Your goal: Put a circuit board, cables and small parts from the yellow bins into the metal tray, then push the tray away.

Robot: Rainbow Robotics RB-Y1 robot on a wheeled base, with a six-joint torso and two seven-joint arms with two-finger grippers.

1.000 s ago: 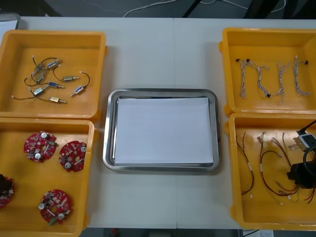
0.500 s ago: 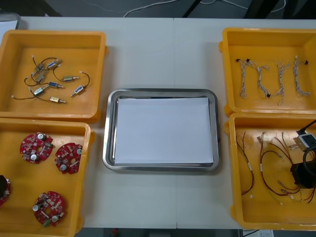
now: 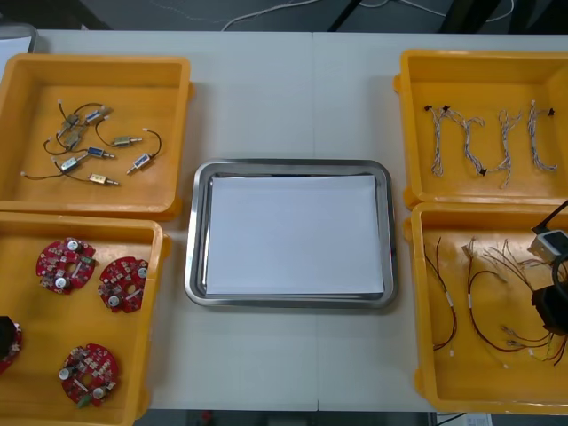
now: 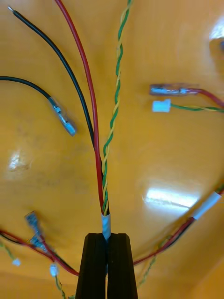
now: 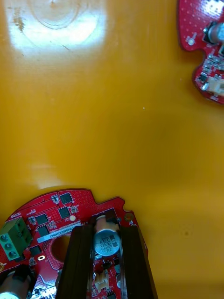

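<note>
In the left wrist view my left gripper [image 5: 106, 232] is shut on the silver round part of a round red circuit board [image 5: 46, 219], which lies on the bin floor. In the front view this gripper [image 3: 4, 335] is at the left edge of the near left yellow bin [image 3: 80, 222]. My right gripper [image 4: 106, 239] is shut on the white sleeve of a red and yellow cable [image 4: 95, 154] over the orange bin floor. From the front, that gripper [image 3: 555, 311] is at the right side of the near right bin [image 3: 421, 302]. The metal tray [image 3: 288, 165], white inside, sits between the bins.
Three more red boards [image 3: 122, 284] lie in the near left bin. The far left bin [image 3: 98, 62] holds several small metal parts [image 3: 89, 151]. Twisted white cables [image 3: 484, 146] lie in the far right bin [image 3: 479, 55]. Loose red and black cables [image 3: 475, 302] surround my right gripper.
Both grippers have shut: the left on a board, the right on a cable. The near left bin and its boards shifted slightly left. The right gripper moved a little right.
</note>
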